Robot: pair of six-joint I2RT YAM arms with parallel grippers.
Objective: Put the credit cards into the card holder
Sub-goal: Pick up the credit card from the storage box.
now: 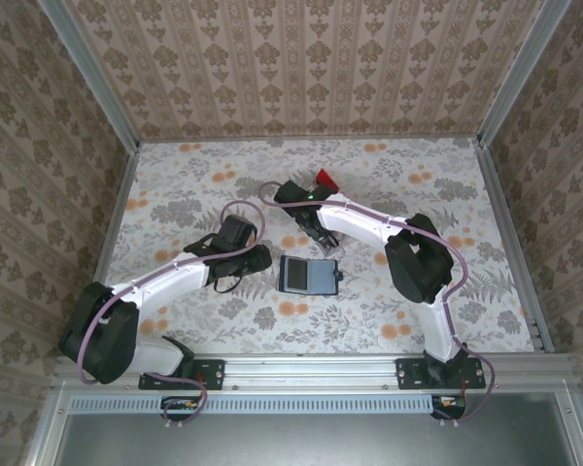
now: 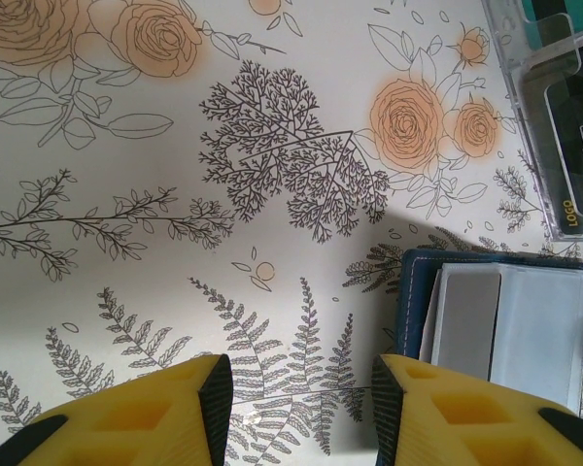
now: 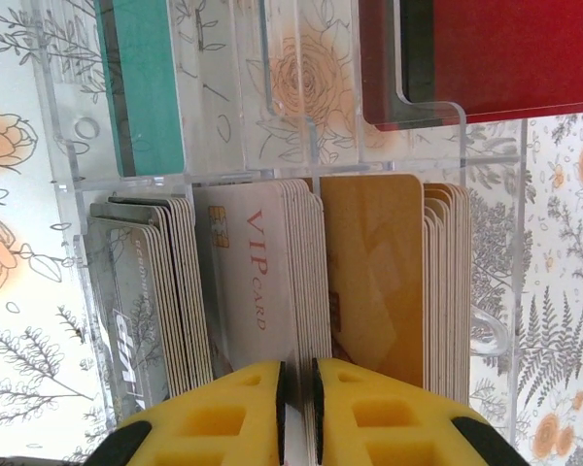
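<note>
From above, we see the card holder (image 1: 308, 275) lying open on the flowered bench (image 1: 194, 184), between the 2 arms and nearer the front edge. The left pincer (image 1: 253, 254) sits just to the holder's left, apart from it. The right pincer (image 1: 318, 233) is just beyond the holder, and a red credit card (image 1: 324, 180) shows behind that arm's wrist.

At the left wrist, we see the left pincer (image 2: 301, 388) spread, its 2 yellow fingers (image 2: 146, 422) apart with only bare bench between them. The card holder (image 2: 534, 330) lies to the right, navy rim around a pale inside, its near corner passing behind the right-hand finger. A clear rack (image 2: 525, 58) stands further off at the upper right, with a dark card (image 2: 573, 146) in it.

At the right wrist, the right pincer (image 3: 298, 408) has its fingers (image 3: 214, 422) drawn nearly together over the clear rack's near row. There the credit cards (image 3: 257, 282) stand on edge in 3 stacks: silver-grey, pale "VIP", and tan. A thin pale strip shows in the narrow gap; we cannot tell whether a card is pinched. A teal card (image 3: 141, 87) and the red one stand in the far row.
</note>
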